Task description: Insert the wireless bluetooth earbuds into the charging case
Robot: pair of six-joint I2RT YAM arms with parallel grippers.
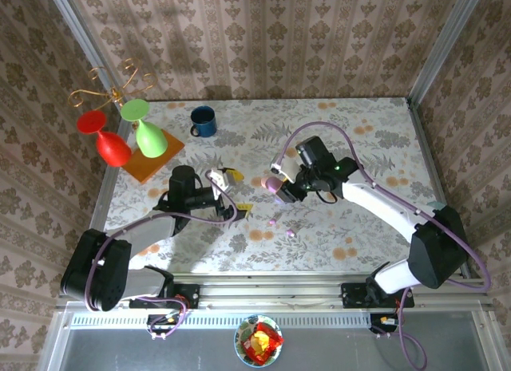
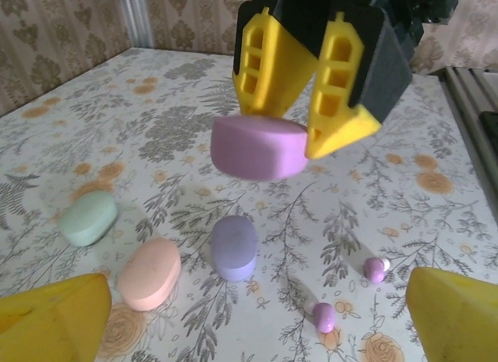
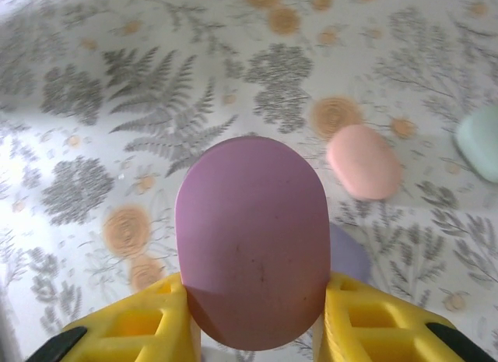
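My right gripper (image 1: pixel 279 187) is shut on a closed pinkish-purple charging case (image 3: pixel 250 241), holding it by its sides above the table. In the left wrist view the same case (image 2: pixel 257 148) hangs between the right gripper's yellow fingers (image 2: pixel 272 66). Two tiny purple earbuds (image 2: pixel 324 315) (image 2: pixel 376 268) lie on the floral tablecloth below and to the right of it; from above they are small dots (image 1: pixel 273 222) (image 1: pixel 290 233). My left gripper (image 1: pixel 237 192) is open, level with the table and pointing at the held case, with nothing between its fingers (image 2: pixel 54 319).
A lavender case (image 2: pixel 235 247), a peach case (image 2: pixel 149 272) and a mint case (image 2: pixel 89 217) lie closed on the table under and beyond the held one. A blue mug (image 1: pixel 203 121) and red and green glasses on a wooden board (image 1: pixel 152 165) stand at the back left.
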